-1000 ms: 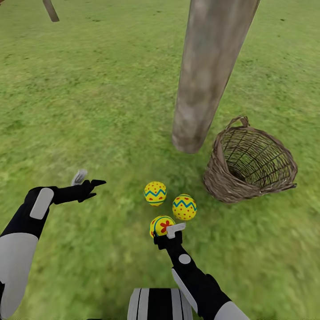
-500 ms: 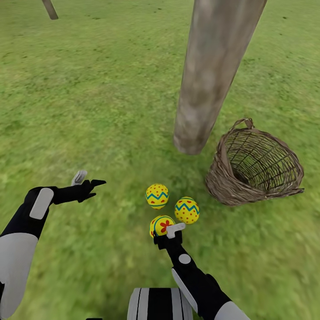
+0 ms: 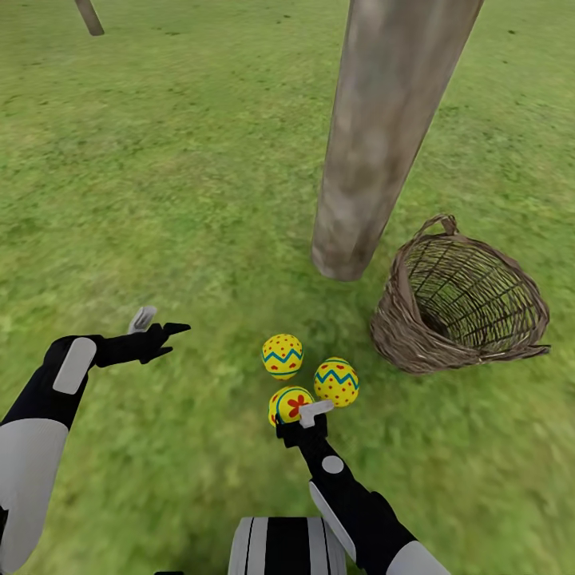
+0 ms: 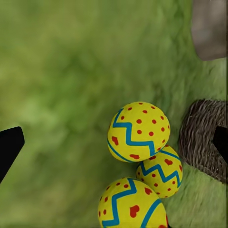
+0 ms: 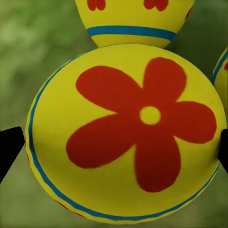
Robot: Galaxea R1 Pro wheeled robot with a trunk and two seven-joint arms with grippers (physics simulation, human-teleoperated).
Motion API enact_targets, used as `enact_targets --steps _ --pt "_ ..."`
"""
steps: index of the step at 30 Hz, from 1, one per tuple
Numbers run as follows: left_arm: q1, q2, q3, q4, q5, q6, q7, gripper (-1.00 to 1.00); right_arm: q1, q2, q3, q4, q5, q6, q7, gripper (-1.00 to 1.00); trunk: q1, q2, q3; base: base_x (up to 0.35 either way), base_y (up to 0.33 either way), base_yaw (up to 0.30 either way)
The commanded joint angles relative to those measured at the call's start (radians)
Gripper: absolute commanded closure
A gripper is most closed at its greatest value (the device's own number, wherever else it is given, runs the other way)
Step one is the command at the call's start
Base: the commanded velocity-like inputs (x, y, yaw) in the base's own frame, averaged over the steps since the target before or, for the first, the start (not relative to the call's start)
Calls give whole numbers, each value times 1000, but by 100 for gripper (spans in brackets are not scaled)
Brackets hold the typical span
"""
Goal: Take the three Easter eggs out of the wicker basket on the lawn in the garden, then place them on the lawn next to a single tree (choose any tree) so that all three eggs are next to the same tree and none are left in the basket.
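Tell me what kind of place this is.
Most likely an outdoor garden or yard: mottled green lawn all around, a thick bare tree trunk rising from it, and a wicker basket lying on the grass.

We see only the lower trunk of the tree (image 3: 375, 136); the head view's top edge cuts it off. The right gripper (image 3: 307, 417) covers the near side of the flower egg (image 3: 289, 402), so we cannot tell whether its fingers press the shell. In the right wrist view that egg's bottom stays inside the frame, and the top edge cuts off part of the egg behind (image 5: 134, 19). We cannot see the floor of the wicker basket (image 3: 463, 307).
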Motion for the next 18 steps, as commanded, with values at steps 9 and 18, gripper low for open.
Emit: enact_targets --steps 9,18 --pt "-1 0 1 0 -9 5 -10 -100 -1 -1 6 0 -7 4 -8 100 3 -2 -28 0 0 0" --pt "-1 1 3 0 -9 5 -12 -100 -1 -2 6 -1 -6 4 -7 100 3 -2 -28 54 24 0"
